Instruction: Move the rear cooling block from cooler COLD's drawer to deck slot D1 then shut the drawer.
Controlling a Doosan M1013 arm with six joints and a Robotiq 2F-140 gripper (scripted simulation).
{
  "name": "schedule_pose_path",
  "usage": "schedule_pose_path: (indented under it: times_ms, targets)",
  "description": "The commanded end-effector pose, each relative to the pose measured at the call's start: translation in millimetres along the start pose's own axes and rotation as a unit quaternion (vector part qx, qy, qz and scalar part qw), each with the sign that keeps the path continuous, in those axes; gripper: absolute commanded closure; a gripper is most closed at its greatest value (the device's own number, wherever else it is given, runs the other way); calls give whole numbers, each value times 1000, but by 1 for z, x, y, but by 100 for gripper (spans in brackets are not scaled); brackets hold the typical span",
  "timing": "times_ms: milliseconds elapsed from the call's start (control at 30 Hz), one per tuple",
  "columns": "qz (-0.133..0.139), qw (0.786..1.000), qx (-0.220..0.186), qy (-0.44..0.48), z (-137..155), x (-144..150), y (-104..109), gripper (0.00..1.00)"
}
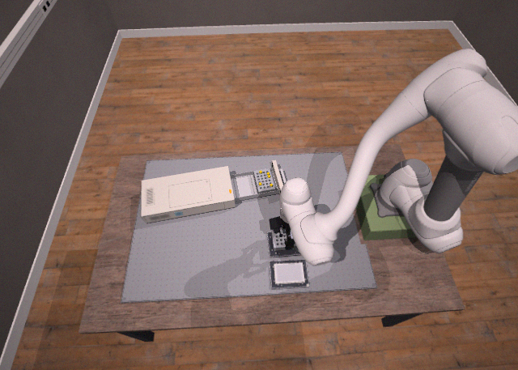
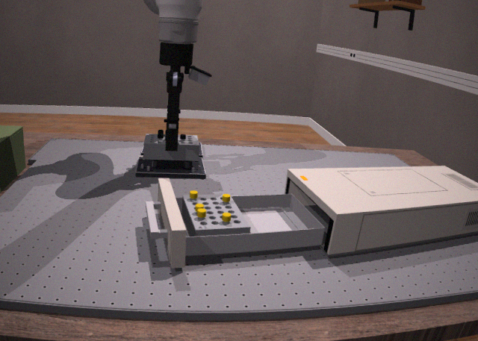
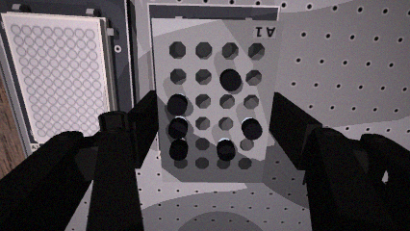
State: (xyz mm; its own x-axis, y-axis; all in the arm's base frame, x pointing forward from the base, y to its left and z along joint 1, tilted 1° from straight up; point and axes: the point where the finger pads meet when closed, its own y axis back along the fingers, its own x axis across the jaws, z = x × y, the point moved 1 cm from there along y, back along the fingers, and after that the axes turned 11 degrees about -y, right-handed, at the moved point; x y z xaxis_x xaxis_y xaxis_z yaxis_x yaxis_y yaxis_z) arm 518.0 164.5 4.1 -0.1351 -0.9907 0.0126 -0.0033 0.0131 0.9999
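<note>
My gripper (image 1: 282, 235) (image 2: 172, 145) (image 3: 214, 107) is shut on the grey rear block (image 1: 279, 244) (image 2: 154, 152) (image 3: 217, 36), fingers at two opposite sides. The block hangs level a little above deck slot D1 (image 1: 269, 247) (image 2: 169, 174), with a dark gap below it. Its black-capped tubes stand in bores in the wrist view; their lower ends are hidden. The drawer (image 2: 255, 243) of the cooler COLD (image 1: 188, 194) (image 2: 390, 206) is open. Its orange lamp (image 1: 230, 191) (image 2: 303, 177) is lit. The front block (image 1: 265, 186) (image 2: 222, 226) with yellow-capped tubes sits near the handle (image 2: 151, 218). The rear place is empty.
A white well plate (image 1: 290, 273) (image 3: 58, 77) lies in deck slot D2 (image 1: 273, 280), beside D1. The drawer's tall front panel (image 1: 277, 176) (image 2: 172, 221) stands on the side toward the arm. The green base (image 1: 387, 227) of the arm is at the table's right.
</note>
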Motion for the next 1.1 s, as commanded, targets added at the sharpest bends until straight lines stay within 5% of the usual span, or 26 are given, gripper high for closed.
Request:
schedule_pose_path:
  times_ms: [0, 1067]
  targets:
    - [0, 1000, 0, 0, 0, 0, 0, 90]
    - [0, 1000, 0, 0, 0, 0, -4, 90]
